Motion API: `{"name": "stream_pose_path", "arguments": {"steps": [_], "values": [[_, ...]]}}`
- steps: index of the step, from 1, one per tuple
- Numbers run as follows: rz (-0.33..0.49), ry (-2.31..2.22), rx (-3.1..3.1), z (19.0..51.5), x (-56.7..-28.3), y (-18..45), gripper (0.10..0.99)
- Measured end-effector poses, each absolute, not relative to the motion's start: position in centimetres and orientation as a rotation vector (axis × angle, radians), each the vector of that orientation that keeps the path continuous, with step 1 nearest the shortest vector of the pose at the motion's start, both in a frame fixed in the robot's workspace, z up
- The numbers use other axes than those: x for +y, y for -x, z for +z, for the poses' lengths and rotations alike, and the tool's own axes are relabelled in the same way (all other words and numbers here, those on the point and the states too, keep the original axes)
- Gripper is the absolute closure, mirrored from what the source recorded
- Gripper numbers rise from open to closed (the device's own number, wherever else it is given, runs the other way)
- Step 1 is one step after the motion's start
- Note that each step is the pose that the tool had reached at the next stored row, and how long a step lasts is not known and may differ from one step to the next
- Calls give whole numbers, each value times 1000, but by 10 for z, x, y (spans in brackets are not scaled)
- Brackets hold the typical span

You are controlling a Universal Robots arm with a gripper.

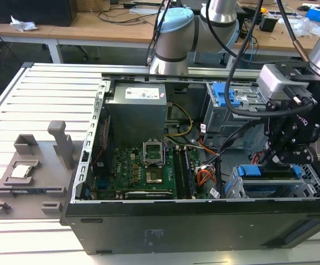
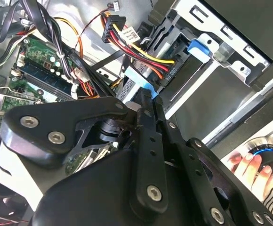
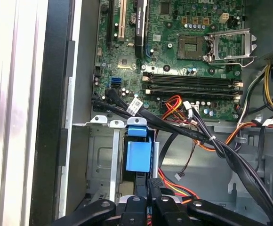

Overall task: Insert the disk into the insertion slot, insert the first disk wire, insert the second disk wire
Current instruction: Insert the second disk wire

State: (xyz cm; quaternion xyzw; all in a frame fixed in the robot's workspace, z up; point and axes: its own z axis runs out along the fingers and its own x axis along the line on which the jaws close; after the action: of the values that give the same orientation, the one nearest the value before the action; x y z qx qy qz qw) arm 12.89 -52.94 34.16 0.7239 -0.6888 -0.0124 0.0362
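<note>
Disk [image 1: 270, 175] sits seated in the insertion slot [image 1: 309, 190] at the case's near corner on the exterior view's right, its long axis running flat along the bay. My gripper [image 3: 150, 186] has jaws pinched together; whether they clamp a wire I cannot tell. Just ahead, the blue carrier tab [image 3: 139, 155] faces me. Cable bundles [image 3: 183, 129] crowd one side, cage wall [image 3: 99, 160] the other. A hand [image 2: 249, 167] rests on a knob outside.

Slatted table [image 1: 49, 88]: computer case [image 1: 165, 221], grey fixture [image 1: 27, 176].
</note>
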Motion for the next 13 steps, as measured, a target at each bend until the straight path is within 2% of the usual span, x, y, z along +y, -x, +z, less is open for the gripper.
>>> {"name": "stream_pose_path", "arguments": {"steps": [8, 10, 11, 13], "values": [[-44, -2221, -2113, 336, -532, -130, 941], [-44, -2221, -2114, 336, -532, -130, 929], [-44, -2221, -2114, 337, -532, -130, 867], [-44, -2221, -2113, 347, -532, -130, 867]]}}
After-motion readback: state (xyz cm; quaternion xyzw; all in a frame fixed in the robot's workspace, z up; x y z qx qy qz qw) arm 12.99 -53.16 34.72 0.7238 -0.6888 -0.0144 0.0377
